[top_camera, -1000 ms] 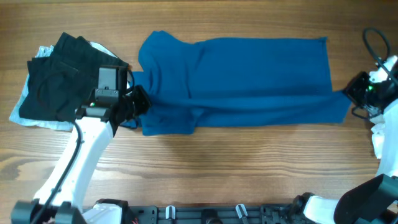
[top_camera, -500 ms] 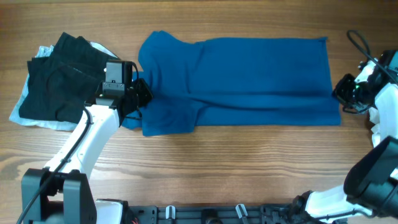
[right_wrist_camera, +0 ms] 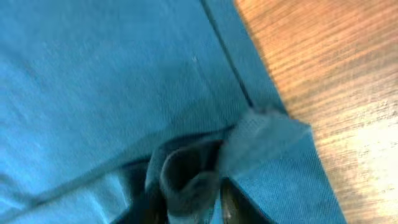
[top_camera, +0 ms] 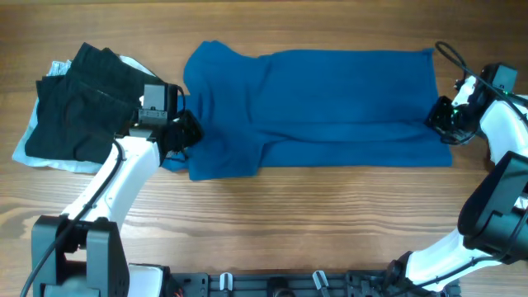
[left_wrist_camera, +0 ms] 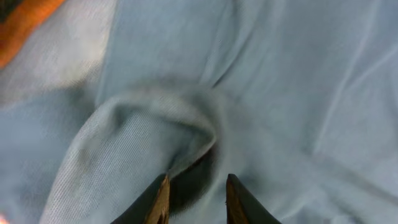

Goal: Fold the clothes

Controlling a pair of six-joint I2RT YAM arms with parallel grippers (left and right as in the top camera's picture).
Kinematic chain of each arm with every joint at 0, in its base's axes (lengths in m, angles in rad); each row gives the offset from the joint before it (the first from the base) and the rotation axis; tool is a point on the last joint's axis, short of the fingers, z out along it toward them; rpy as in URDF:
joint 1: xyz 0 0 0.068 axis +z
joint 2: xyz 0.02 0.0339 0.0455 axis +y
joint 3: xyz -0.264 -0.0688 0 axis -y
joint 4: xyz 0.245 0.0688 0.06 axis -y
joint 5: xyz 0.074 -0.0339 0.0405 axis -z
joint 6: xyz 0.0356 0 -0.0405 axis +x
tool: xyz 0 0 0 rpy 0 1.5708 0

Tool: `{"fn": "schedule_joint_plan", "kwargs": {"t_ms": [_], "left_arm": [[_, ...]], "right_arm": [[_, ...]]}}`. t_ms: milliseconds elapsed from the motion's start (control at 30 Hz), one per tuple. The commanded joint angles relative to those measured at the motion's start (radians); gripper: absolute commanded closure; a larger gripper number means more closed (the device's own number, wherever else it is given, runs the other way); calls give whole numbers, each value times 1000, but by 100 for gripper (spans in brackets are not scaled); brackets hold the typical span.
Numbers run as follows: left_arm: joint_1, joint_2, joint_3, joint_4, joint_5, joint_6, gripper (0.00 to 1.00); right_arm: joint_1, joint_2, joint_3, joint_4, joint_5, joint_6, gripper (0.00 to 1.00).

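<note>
Across table (top_camera: pixel 330 223) centre, 9 to 3 o'clock: your deep-blue garment (top_camera: pixel 313 107), a long folded band; left gripper (top_camera: pixel 188 129) at 9, jaws parted off a pleat (left_wrist_camera: pixel 155 130); right gripper (top_camera: pixel 437 124) at 3 straddling a tuft (right_wrist_camera: pixel 186 177), grip untellable; both at the ends, likely to square the fold.

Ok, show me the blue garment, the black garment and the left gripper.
blue garment (top_camera: pixel 330 99), overhead view, middle of its flat spread panel.
black garment (top_camera: pixel 78 111), overhead view, centre of the dark cloth.
left gripper (left_wrist_camera: pixel 196 199), left wrist view, midway between its two fingertips.
</note>
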Motion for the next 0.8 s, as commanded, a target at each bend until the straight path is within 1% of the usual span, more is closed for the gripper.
{"fn": "schedule_joint_plan", "kwargs": {"t_ms": [0,67,167,200,267,300,367,467,533,567,600,633,667,700,767], "left_arm": [[-18,13,-2,-63,11,2,67],[-28,13,-3,-84,11,2,67],[-47,13,-3,-114,16,3,69],[-54,13,-3,-120,21,6,70],[-64,10,-3,-115,49,66,69],[-69,3,-3,-109,56,97,68],[-76,-18,-3,-93,56,108,64],[-79,-54,-3,-68,98,108,63],[-81,-62,-3,-54,152,108,64],[-89,-61,-3,-50,174,111,64],[-102,-60,-3,-51,171,112,64],[-116,-60,-3,-52,161,111,64],[-126,-60,-3,-51,154,111,64],[-134,-60,-3,-51,151,111,64],[-144,-60,-3,-54,150,111,64]], "right_arm": [[3,17,2,21,-2,26,60],[3,16,11,22,-2,26,52],[3,10,48,6,2,50,48],[3,4,63,-2,2,52,48],[3,-10,87,-14,2,52,47],[3,-30,103,-26,10,52,47],[3,-60,107,-42,43,61,47],[3,-75,105,-148,222,159,48],[3,-75,76,-167,269,161,49],[3,-75,59,-160,267,160,53],[3,-75,50,-161,250,159,63],[3,-75,45,-175,204,144,74],[3,-75,42,-188,158,114,88],[3,-75,39,-191,130,88,91],[4,-75,19,-191,103,66,94]]}}
